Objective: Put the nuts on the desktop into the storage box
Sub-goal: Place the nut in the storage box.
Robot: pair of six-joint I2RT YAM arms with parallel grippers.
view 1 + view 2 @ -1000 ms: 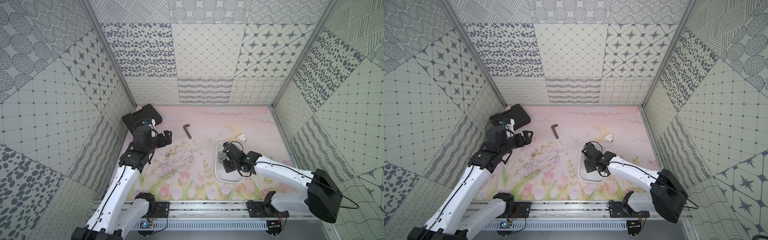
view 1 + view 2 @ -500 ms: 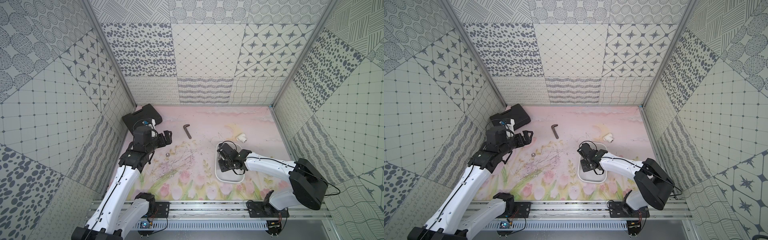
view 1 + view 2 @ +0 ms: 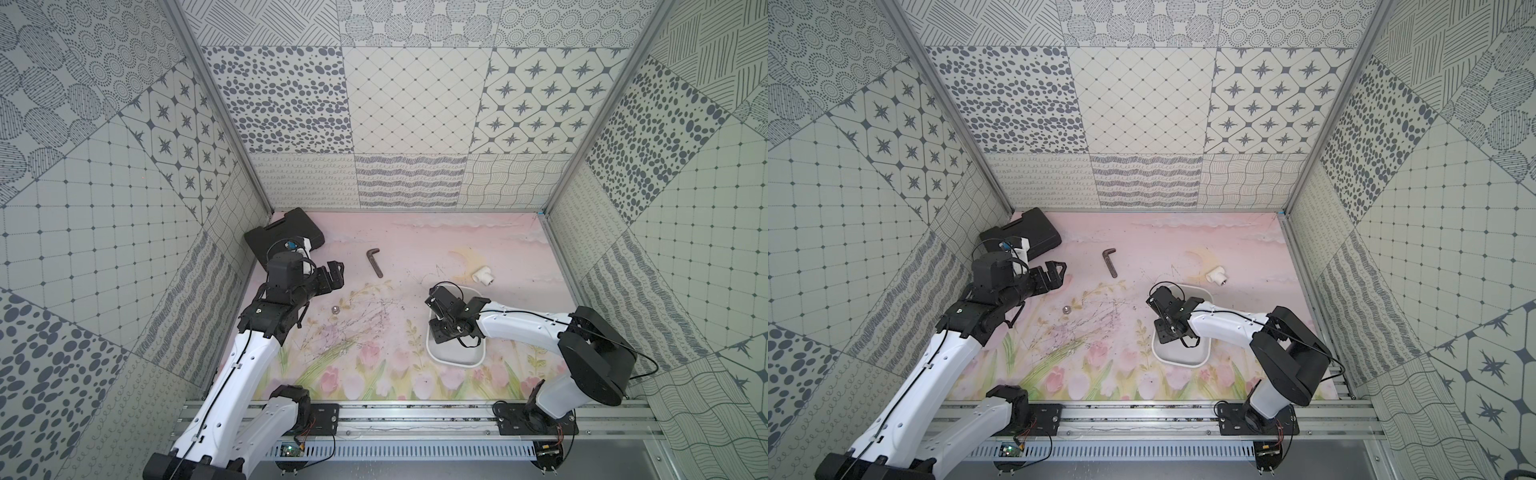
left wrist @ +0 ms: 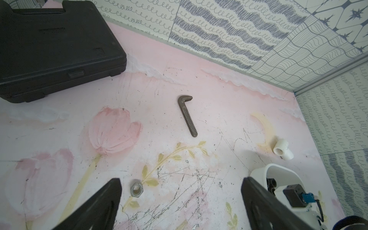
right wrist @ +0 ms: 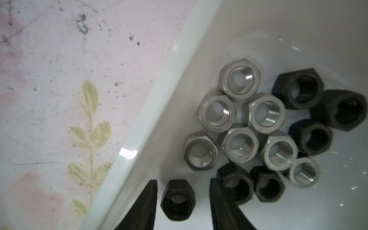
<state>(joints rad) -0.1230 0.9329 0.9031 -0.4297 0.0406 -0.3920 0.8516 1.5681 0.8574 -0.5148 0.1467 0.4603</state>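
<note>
Right gripper [image 5: 183,181] is held low inside the storage box [image 5: 151,111], jaws parted partway; a black nut [image 5: 178,199] is seen between them with a gap on each side, so nothing is gripped. Silver and black nuts [image 5: 239,139] are clustered on the box floor beside it. The box is set on the desktop [image 3: 415,249] towards its right edge. One silver nut [image 4: 136,188] is seen towards the left edge, near the left gripper [image 4: 181,179], whose jaws are spread wide, nothing held.

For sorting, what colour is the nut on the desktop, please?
Silver: the nut shows best in left wrist view.
</note>
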